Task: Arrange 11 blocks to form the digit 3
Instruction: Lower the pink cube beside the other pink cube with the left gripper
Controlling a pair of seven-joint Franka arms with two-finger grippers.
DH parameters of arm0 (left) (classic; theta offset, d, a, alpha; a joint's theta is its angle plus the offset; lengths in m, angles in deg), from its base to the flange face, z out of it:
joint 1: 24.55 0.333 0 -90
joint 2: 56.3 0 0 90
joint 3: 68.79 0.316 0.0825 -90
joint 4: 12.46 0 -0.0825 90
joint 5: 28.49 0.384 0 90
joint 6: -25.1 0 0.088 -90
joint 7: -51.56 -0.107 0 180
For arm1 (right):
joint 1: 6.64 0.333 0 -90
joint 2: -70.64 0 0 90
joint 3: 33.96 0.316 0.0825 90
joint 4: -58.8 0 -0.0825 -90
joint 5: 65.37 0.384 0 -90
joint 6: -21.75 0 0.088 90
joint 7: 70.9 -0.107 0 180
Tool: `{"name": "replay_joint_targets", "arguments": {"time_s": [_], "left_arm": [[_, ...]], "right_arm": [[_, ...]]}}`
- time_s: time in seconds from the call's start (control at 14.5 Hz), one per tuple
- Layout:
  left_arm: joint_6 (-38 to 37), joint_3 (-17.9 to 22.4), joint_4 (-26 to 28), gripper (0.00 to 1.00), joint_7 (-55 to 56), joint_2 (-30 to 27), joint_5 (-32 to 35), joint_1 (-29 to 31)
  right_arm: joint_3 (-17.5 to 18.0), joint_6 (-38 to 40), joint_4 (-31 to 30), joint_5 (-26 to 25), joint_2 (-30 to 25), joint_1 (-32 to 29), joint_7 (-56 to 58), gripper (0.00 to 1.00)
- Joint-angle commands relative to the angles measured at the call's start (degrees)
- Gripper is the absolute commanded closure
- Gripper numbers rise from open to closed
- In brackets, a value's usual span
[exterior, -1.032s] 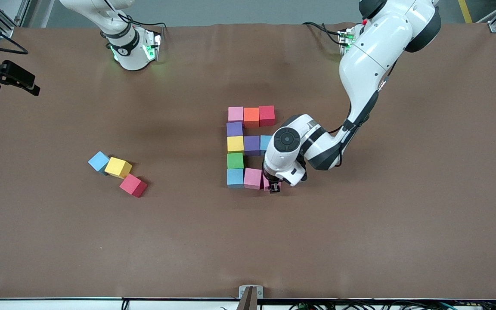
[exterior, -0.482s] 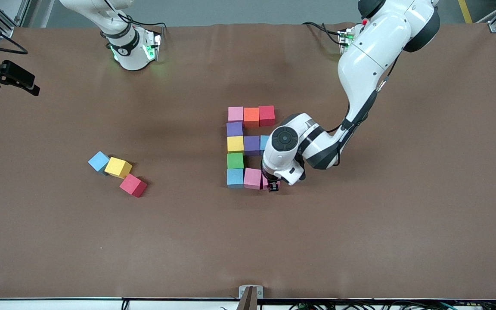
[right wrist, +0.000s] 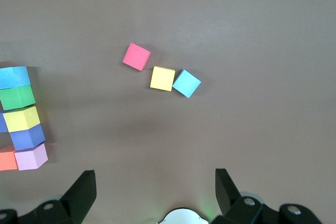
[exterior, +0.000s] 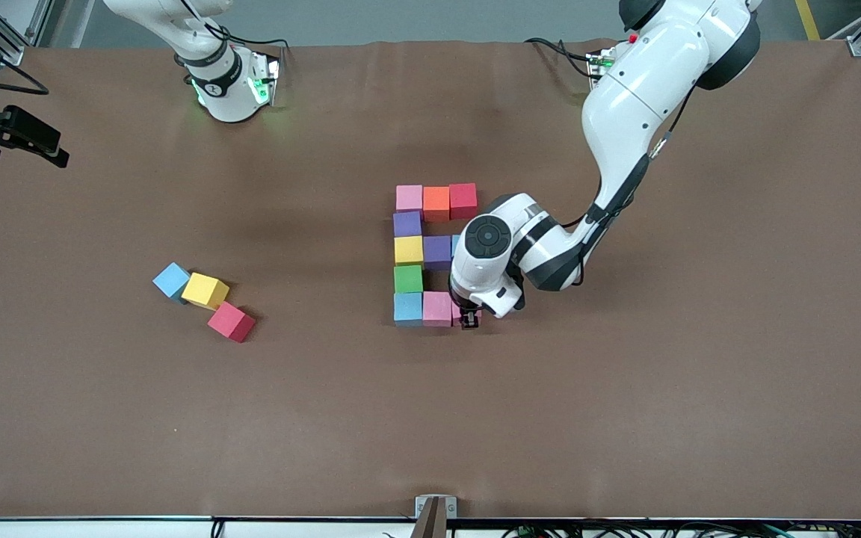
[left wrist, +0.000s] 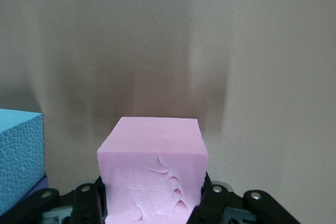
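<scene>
We are seating last pink block (left wrist: 152, 174), left gripper (exterior: 468, 323) clenching it beside pink neighbour (exterior: 437, 308), closing digit 3 (exterior: 423, 254) bar. Next: releasing, lifting straight. Right gripper (right wrist: 155, 190) waiting, spread wide, high over desk (exterior: 625, 411).

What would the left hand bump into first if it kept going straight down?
Most likely the brown table. The left hand points down, shut on a pink block, so that block would press onto the table first. How much gap remains is unclear.
</scene>
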Motion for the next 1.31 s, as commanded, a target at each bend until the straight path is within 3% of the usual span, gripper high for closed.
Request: {"name": "replay_joint_targets", "arguments": {"time_s": [0.0, 0.14, 0.28, 0.34, 0.41, 0.76, 1.24], "left_arm": [[-0.59, 0.52, -0.66, 0.76, -1.43, 1.41, -0.01, -1.12], [-0.59, 0.52, -0.66, 0.58, -2.41, 1.49, -0.18, -1.12], [-0.59, 0.52, -0.66, 0.32, -2.50, 1.40, -0.01, -1.12], [-0.59, 0.52, -0.66, 0.08, -3.28, 1.40, 0.08, -1.12], [-0.59, 0.52, -0.75, 0.00, -4.33, 1.32, -0.09, -1.12], [-0.76, 0.34, -0.84, 0.00, -4.43, -0.26, -0.27, -0.33], [-6.64, -1.50, -0.92, 0.00, -4.52, -4.12, -0.27, 0.20]], "right_arm": [[-0.03, -0.38, -0.25, -0.28, -0.06, 0.61, -0.78, 0.00], [-0.12, -0.38, -0.16, -0.10, -0.06, 0.17, -0.78, 0.00], [-0.03, -0.55, -0.07, 0.16, -0.06, 0.17, -0.78, 0.00], [-0.12, -0.55, -0.07, 0.16, -0.06, 0.17, -0.78, 0.00], [-0.12, -0.55, -0.07, 0.16, -0.06, 0.34, -0.78, 0.00], [-0.12, -0.64, -0.07, 0.25, -0.06, 0.52, -0.78, 0.00], [-0.12, -1.17, -0.07, 0.16, -0.06, 0.52, -0.87, 0.00]]}}
